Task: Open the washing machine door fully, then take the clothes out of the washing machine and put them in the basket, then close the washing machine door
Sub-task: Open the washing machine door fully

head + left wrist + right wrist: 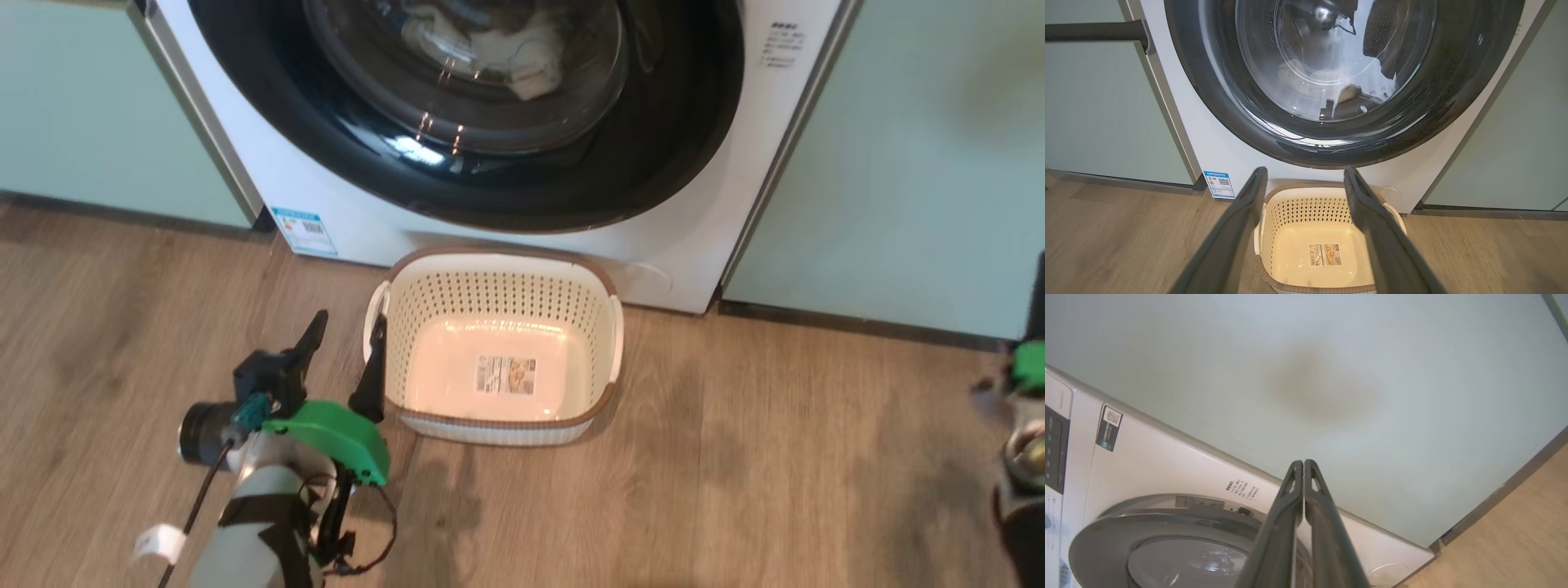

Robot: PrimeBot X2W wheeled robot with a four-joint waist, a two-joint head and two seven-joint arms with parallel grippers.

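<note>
Two pincers: the left pincer is wide open and holds nothing; the right pincer is pinched shut and holds nothing.
Door: the door is slightly ajar on the washer, up and ahead of the left pincer.
Nearer arm: the left, I think; the right pincer points at the green cabinet beside the washer.
Door's look: big and round, so no long side; shiny black ring, clear glass middle.
Clothes: the clothes lie in a pale heap behind the glass.
Basket: the basket is empty, on the floor under the door, just beside the left pincer.
</note>
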